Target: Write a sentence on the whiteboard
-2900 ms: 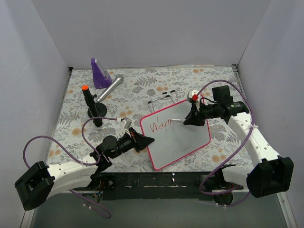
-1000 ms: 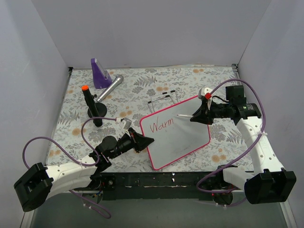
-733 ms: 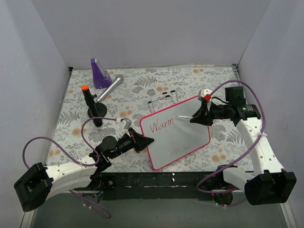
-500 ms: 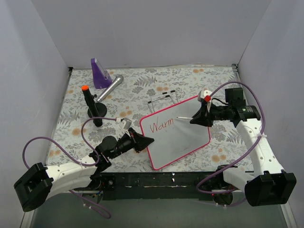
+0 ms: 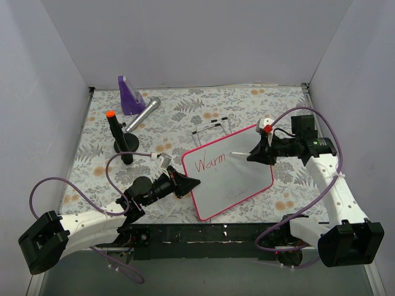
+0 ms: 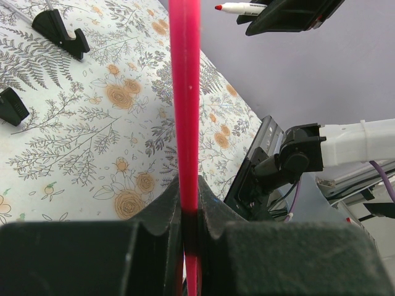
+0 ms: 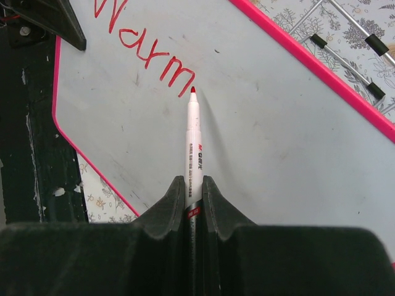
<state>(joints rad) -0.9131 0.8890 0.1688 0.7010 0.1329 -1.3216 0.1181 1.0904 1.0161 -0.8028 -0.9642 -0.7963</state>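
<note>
Board: the whiteboard [image 5: 241, 180] sits skewed on the table [image 5: 185, 117], between my two arms, with one corner toward the left arm.
Writing: the sentence [image 7: 145, 52] reads only "Warm", in red, at the board's upper left. I judge most of it is not yet written.
Left gripper: [image 6: 190, 200] fingers pinch the pink frame at the board's left edge. I take this as the steadying hold.
Right gripper: [image 7: 193, 185] fingers are pressed onto the barrel of the marker [image 7: 193, 135], with a long stretch of pen sticking out. The red tip points just past the "m". I cannot tell whether it touches the surface.
Handling, board: I judge it light, stiff and glossy, likely to skid under pen pressure. Hold it by the frame, never the face, since fresh ink would smear.
Handling, marker: thin, smooth and light. It may swivel between the fingers if I press hard, so a light touch.
Next: probably the "t", right beside the "m".
Risk: dragging the pen sideways could shift the board in the left pinch.
</note>
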